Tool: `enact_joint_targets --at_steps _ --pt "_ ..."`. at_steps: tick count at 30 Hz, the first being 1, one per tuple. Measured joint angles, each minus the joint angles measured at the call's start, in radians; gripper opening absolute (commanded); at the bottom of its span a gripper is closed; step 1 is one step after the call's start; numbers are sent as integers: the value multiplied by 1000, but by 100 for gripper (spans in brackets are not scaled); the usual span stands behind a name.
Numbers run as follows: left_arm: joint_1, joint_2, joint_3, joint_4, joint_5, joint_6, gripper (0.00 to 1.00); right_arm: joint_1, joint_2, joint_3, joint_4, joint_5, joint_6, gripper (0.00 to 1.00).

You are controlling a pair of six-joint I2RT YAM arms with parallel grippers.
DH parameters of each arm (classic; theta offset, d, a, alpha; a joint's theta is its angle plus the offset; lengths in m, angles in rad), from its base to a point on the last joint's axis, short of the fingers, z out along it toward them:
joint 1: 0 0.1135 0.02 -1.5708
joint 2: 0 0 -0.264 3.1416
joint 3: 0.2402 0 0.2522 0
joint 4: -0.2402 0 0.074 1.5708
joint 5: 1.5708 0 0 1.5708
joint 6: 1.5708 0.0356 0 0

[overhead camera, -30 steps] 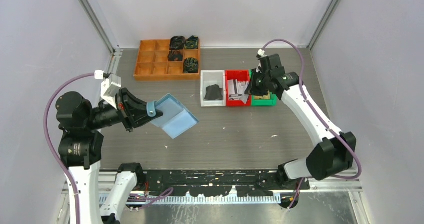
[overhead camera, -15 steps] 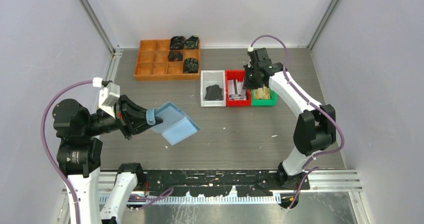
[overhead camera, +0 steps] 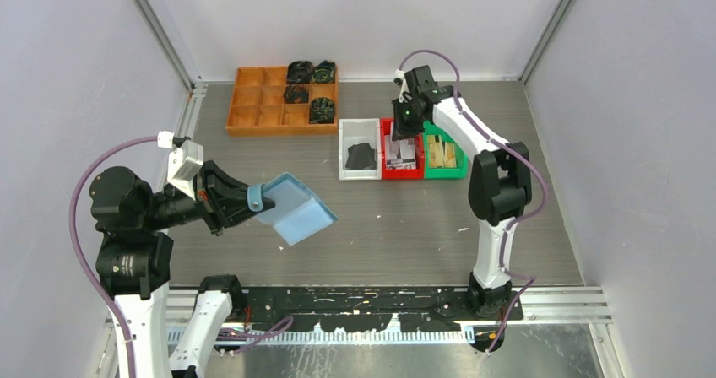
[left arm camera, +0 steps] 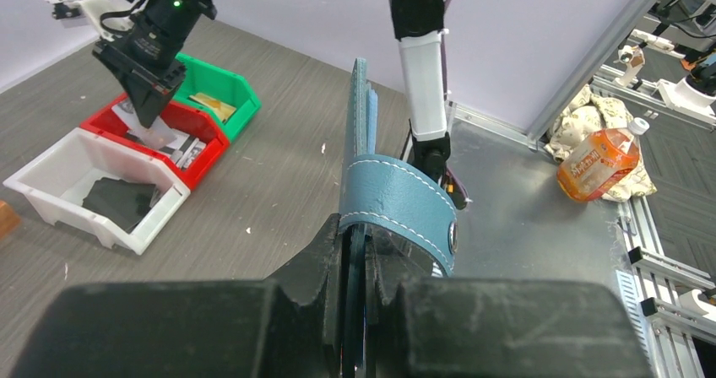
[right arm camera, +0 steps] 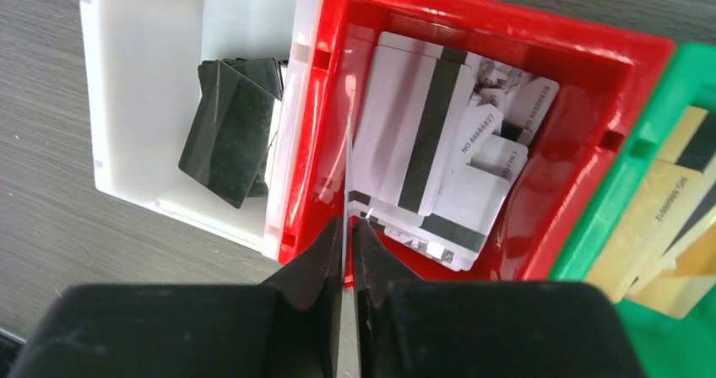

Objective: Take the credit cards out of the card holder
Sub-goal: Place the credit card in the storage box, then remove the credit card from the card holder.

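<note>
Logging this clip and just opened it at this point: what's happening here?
The left gripper holds the blue card holder up off the table, jaws clamped at its tab edge. The right gripper hangs over the red bin with a pale card pinched edge-on in its jaws, above striped pale cards lying there. Dark cards sit in the white bin, gold cards in the green bin.

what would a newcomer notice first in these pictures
The light blue card holder, clamped in the left gripper and held off the table on the left. Next, the right gripper over the red bin at the back, pinching a pale card edge-on above a pile of striped cards.
</note>
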Motion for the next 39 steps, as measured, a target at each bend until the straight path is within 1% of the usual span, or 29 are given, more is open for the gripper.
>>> enact_joint_targets --at_steps 1,4,6,11,13,16,18,20,21,24,27,29,31,34,36,39 --pt "0 0 0 -2 0 0 0 0 22 24 -10 -8 -8 22" --pt "0 0 0 -7 0 1 0 3 79 89 -62 -16 -32 41" --pt "0 0 0 -8 -1 -1 0 8 95 109 -83 3 -39 49" --pt "0 1 0 5 -1 -37 0 45 53 101 -85 99 -33 56" --pt "0 1 0 19 -1 -61 0 60 -10 80 -66 126 -16 59" --pt "0 1 -2 36 -1 -87 0 75 -161 9 -7 102 34 70" --pt "0 1 -4 46 0 -100 0 77 -315 -92 95 15 101 78" --pt "0 1 -8 51 0 -109 0 77 -483 -222 248 -108 207 84" --pt "0 1 -11 55 0 -112 0 81 -564 -298 365 -177 277 86" --pt "0 2 -20 62 0 -122 0 117 -730 -495 705 -341 497 87" --pt "0 3 -29 69 3 -134 0 214 -760 -584 942 -449 660 87" --pt "0 3 -34 71 5 -135 0 298 -746 -621 1052 -505 747 86" --pt "0 3 -37 71 9 -130 0 377 -736 -659 1146 -549 816 84" --pt "0 3 -37 64 10 -109 0 469 -735 -694 1229 -590 873 81" --pt "0 3 -37 55 9 -90 0 521 -736 -700 1260 -605 887 77" --pt "0 3 -37 24 1 -32 0 578 -747 -700 1258 -605 873 71"
